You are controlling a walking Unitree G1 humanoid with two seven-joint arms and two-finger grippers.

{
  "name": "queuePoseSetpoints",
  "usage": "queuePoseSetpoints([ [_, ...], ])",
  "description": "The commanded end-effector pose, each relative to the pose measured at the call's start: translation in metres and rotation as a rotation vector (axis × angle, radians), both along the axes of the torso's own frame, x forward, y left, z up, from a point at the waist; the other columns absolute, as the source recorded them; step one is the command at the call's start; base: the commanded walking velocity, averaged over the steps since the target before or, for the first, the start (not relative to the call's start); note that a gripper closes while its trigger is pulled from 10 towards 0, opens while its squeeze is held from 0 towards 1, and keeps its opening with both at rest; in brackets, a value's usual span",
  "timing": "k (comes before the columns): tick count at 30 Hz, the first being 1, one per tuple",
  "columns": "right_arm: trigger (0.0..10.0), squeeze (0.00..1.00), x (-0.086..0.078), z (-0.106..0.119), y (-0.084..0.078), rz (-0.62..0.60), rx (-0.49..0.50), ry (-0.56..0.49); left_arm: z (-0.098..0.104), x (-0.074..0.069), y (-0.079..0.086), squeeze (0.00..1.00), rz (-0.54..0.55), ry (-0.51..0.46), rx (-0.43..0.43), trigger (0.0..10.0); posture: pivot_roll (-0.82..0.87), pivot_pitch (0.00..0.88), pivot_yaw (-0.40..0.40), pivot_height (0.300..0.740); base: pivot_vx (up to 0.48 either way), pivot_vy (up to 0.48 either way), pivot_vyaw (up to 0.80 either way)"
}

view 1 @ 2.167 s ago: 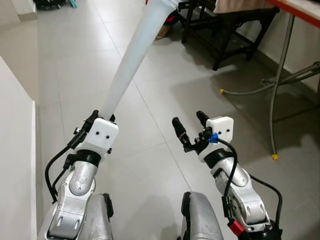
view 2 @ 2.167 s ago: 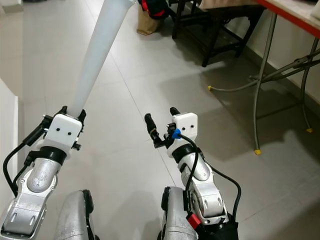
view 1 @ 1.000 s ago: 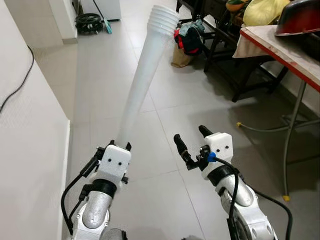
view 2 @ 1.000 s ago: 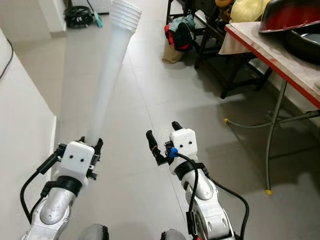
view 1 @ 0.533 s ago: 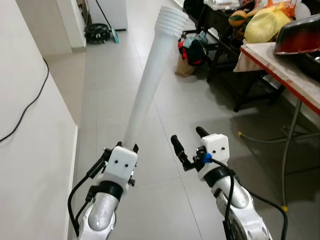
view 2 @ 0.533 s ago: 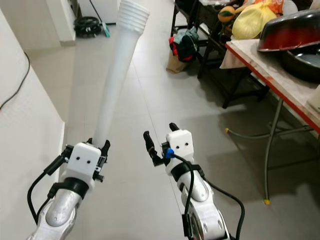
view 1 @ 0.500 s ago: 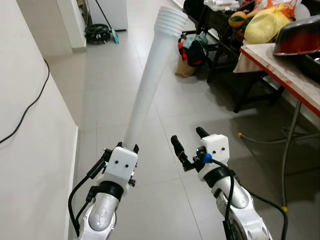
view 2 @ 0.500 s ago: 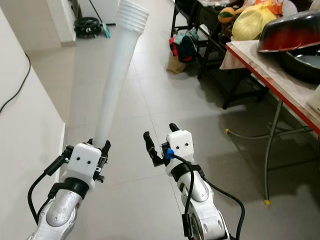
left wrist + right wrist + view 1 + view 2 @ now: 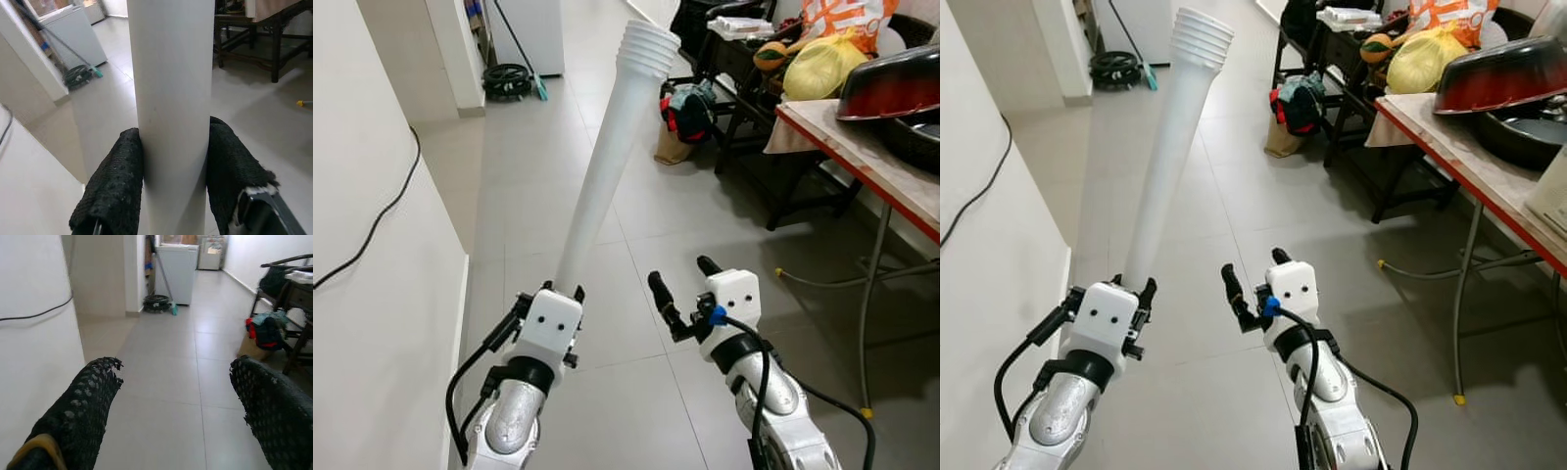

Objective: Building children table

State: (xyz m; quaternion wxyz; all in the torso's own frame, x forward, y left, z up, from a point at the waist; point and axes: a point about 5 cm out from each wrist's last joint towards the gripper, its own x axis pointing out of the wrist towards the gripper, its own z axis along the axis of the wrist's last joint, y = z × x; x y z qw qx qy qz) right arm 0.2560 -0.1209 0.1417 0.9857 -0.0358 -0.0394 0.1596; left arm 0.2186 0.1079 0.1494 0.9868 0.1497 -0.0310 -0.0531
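Note:
A long white table leg point(image 9: 607, 157), tapered with a ridged wide end at the top, points up and away from me over the tiled floor. My left gripper point(image 9: 558, 291) is shut on its narrow lower end; in the left wrist view the black fingers point(image 9: 115, 181) press against both sides of the white table leg point(image 9: 171, 107). To its right my right gripper point(image 9: 683, 284) is held at about the same height, open, with nothing between its fingers point(image 9: 83, 406).
A white wall point(image 9: 372, 245) with a black cable runs close on my left. On the right stands a red-edged table point(image 9: 1489, 137) on thin metal legs, bearing a dark bowl and bags. Dark chairs and a bundle of clothes point(image 9: 690, 103) lie ahead right. A white appliance point(image 9: 533, 29) stands far ahead.
The camera has tilted up and advanced, so more of the room and table shows. Both arms have moved up and along; the left gripper still holds the leg.

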Motion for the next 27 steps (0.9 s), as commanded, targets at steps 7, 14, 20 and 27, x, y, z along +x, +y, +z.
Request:
queuePoseSetpoints([
  [7,10.0,0.0,0.0003,-0.0081,-0.0016,-0.023,-0.013,0.041,-0.0054,0.0003,-0.0027,0.0,-0.015,0.01,0.0,10.0,0.08,0.022,-0.042,0.74,0.0,0.0,-0.8],
  [14,10.0,0.0,-0.0015,-0.0071,0.0001,-0.012,-0.026,0.026,-0.0061,0.001,-0.0029,0.0,-0.022,0.011,0.003,10.0,0.08,0.016,-0.04,0.74,0.0,0.0,-0.8],
  [20,10.0,0.0,-0.0013,-0.0069,0.0009,-0.008,-0.037,0.02,-0.0061,0.0016,-0.0042,0.0,-0.028,0.01,0.001,10.0,0.07,0.013,-0.038,0.74,0.0,0.0,-0.8],
  [27,10.0,0.0,-0.0011,-0.0061,0.0025,-0.004,-0.039,0.017,-0.0053,0.0028,-0.0042,0.0,-0.028,0.007,0.001,10.0,0.07,0.021,-0.043,0.74,0.0,0.0,-0.8],
])
